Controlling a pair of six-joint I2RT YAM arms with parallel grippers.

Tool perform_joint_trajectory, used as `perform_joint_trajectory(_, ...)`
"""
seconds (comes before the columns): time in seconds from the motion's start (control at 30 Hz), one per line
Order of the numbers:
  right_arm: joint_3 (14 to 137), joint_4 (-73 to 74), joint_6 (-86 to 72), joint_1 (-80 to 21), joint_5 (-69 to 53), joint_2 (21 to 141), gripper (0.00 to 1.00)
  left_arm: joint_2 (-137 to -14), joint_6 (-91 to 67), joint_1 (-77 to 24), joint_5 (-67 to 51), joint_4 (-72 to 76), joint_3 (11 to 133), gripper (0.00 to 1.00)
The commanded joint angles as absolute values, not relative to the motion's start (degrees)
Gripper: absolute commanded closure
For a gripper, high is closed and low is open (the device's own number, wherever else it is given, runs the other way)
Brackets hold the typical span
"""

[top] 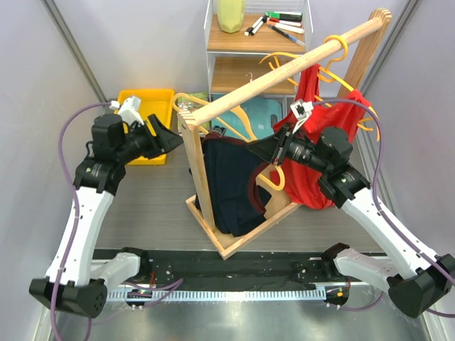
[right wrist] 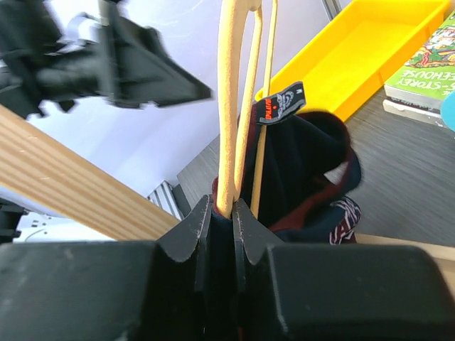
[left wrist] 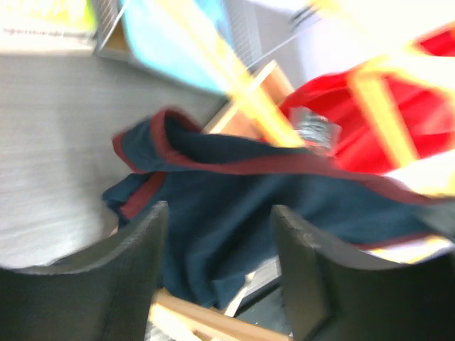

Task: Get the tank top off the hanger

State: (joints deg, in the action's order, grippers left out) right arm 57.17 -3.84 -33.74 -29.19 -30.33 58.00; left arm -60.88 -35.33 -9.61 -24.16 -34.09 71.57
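A navy tank top (top: 231,181) with maroon trim hangs low inside the wooden rack (top: 234,243), bunched toward its base. My right gripper (top: 254,150) is shut on the yellow hanger (right wrist: 229,106), with the tank top (right wrist: 298,163) draped just behind its jaws (right wrist: 226,207). My left gripper (top: 176,140) is open at the rack's left post with nothing between its fingers (left wrist: 135,270). In the blurred left wrist view the tank top (left wrist: 234,206) lies beyond the gripper (left wrist: 217,241), apart from it.
A red garment (top: 313,142) hangs on another yellow hanger from the wooden rod (top: 284,71), behind my right arm. A yellow bin (top: 146,106) sits at the back left. A shelf (top: 249,42) with markers stands behind the rack.
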Motion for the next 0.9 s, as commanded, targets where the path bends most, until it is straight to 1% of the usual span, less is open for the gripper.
perform_joint_trajectory(0.0,61.78,-8.26,-30.5,-29.44,-33.74,60.11,0.99,-57.48,-41.99,-9.4,-24.95,-29.63,75.59,0.33)
perform_joint_trajectory(0.03,61.87,-9.57,-30.41,-29.44,-34.45,61.25,0.99,-58.35,-45.4,-9.32,-26.35,-25.88,75.5,0.31)
perform_joint_trajectory(0.07,62.14,-10.19,-30.32,-29.44,-35.24,61.96,0.99,-58.79,-52.4,-9.4,-27.41,-23.23,74.28,0.28)
perform_joint_trajectory(0.1,62.31,-10.63,-30.24,-29.53,-35.94,62.66,0.99,-59.32,-57.08,-9.4,-28.55,-19.81,73.31,0.28)
perform_joint_trajectory(0.13,62.58,-11.24,-30.15,-29.53,-37.17,64.06,0.99,-60.02,-61.3,-9.32,-30.22,-12.29,72.17,0.26)
perform_joint_trajectory(0.17,63.01,-11.16,-29.71,-29.79,-37.61,64.68,0.99,-61.42,-65.35,-9.4,-30.67,-9.09,70.51,0.25)
perform_joint_trajectory(0.2,63.19,-11.25,-29.62,-29.88,-37.7,65.12,0.99,-62.31,-73.13,-9.4,-31.11,-6.36,69.97,0.25)
perform_joint_trajectory(0.23,63.19,-11.34,-29.36,-30.06,-37.71,65.56,0.99,-63.1,-75.74,-9.32,-31.37,-1.98,69.53,0.25)
perform_joint_trajectory(0.3,63.37,-11.78,-29.09,-30.59,-37.62,66.18,0.99,-64.95,-81.18,-9.4,-30.24,-0.71,69.26,0.24)
perform_joint_trajectory(0.37,63.46,-11.95,-28.66,-31.55,-37.27,66.36,0.99,-65.74,-83.66,-9.32,-27.79,-0.26,68.65,0.24)
perform_joint_trajectory(0.47,63.54,-11.86,-28.21,-32.08,-36.04,66.27,0.99,-65.57,-86.74,-9.4,-25.41,-0.35,67.15,0.28)
perform_joint_trajectory(0.57,63.89,-11.69,-27.95,-32.78,-35.95,66.27,0.99,-64.08,-88.06,-9.4,-20.93,-2.46,65.66,0.3)
perform_joint_trajectory(0.6,63.98,-11.6,-27.86,-33.04,-36.12,66.44,0.99,-63.55,-88.24,-9.4,-17.87,-2.46,65.13,0.3)
perform_joint_trajectory(0.73,64.69,-9.94,-26.46,-34.53,-36.12,66.8,0.99,-62.58,-87.28,-9.4,-14.06,-4.22,65.13,0.33)
perform_joint_trajectory(0.83,65.13,-8.7,-25.14,-35.59,-35.33,66.8,0.99,-63.1,-87.8,-9.4,-13.89,-4.04,64.95,0.37)
perform_joint_trajectory(0.87,65.04,-8.7,-24.96,-35.86,-35.16,66.62,0.99,-63.19,-88.5,-9.4,-13.89,-3.78,64.34,0.41)
